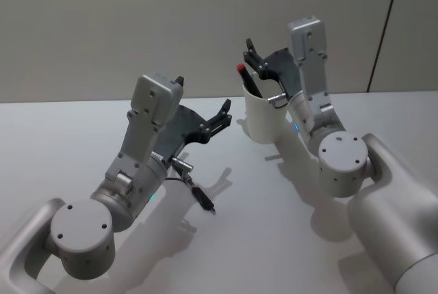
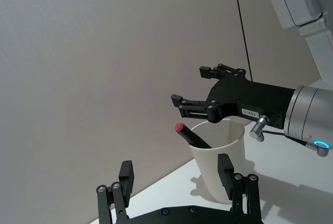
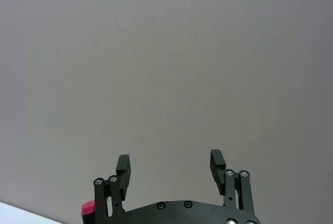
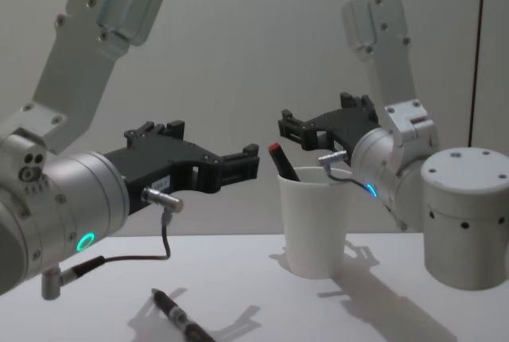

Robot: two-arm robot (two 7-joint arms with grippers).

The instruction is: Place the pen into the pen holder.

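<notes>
The pen holder point(image 1: 263, 117) is a white paper cup standing on the table toward the back right. A black pen with a red cap point(image 1: 245, 77) leans inside it, cap up. My right gripper point(image 1: 256, 61) hovers open just above the cup's rim and that pen's cap, holding nothing. A second black pen point(image 1: 203, 199) lies flat on the table near my left arm. My left gripper point(image 1: 202, 96) is raised, open and empty, pointing toward the cup point(image 2: 218, 156). From the chest, the cup point(image 4: 314, 223) sits under the right gripper point(image 4: 306, 119), and the loose pen point(image 4: 179, 318) lies below the left gripper point(image 4: 213, 141).
A cable point(image 4: 135, 258) hangs from my left wrist above the loose pen. A grey wall point(image 1: 171, 20) closes off the back of the white table point(image 1: 82, 137).
</notes>
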